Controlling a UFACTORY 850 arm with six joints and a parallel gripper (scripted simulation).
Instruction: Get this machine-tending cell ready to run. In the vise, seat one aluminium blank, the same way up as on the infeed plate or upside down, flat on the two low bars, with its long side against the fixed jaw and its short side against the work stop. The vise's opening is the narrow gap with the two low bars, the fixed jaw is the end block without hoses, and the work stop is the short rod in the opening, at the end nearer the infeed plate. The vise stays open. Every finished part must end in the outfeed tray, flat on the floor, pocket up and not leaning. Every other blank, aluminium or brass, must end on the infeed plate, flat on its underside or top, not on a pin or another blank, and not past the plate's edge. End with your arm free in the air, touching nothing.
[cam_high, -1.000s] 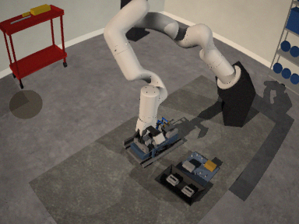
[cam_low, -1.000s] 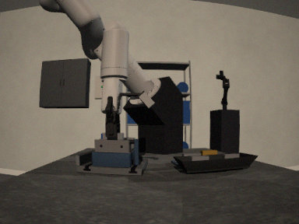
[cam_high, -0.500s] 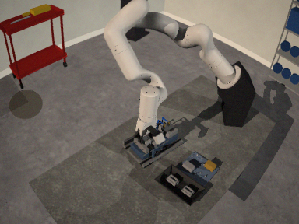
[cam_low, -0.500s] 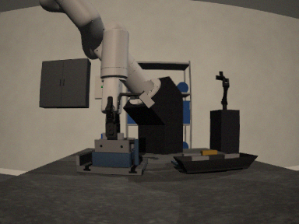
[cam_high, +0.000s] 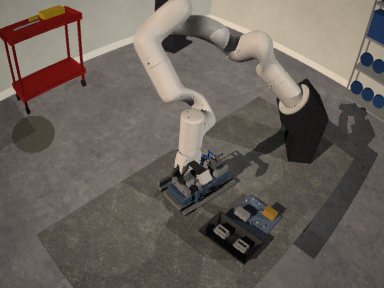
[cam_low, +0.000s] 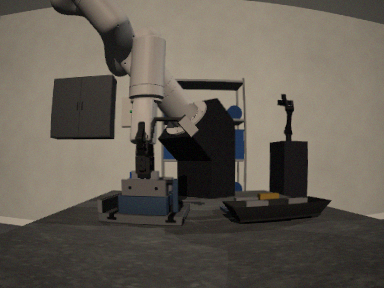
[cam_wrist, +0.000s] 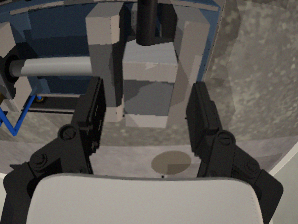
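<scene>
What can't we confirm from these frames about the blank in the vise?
- Contact of the grey aluminium blank with the fixed jaw: top view, hidden by the white arm; wrist view too steep.
- The two low bars: under the blank in the wrist view.
- Gap to the short black work-stop rod: foreshortened.
- Exterior view: the blue vise blocks its opening.
- The open black gripper straddles the blank; clearance unclear.

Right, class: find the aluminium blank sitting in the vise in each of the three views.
Top: hidden under the gripper, at the vise.
Exterior: hidden between the vise blocks.
Wrist: aluminium blank at centre, between the open fingers.
Shared landmark: the blue vise.
</scene>
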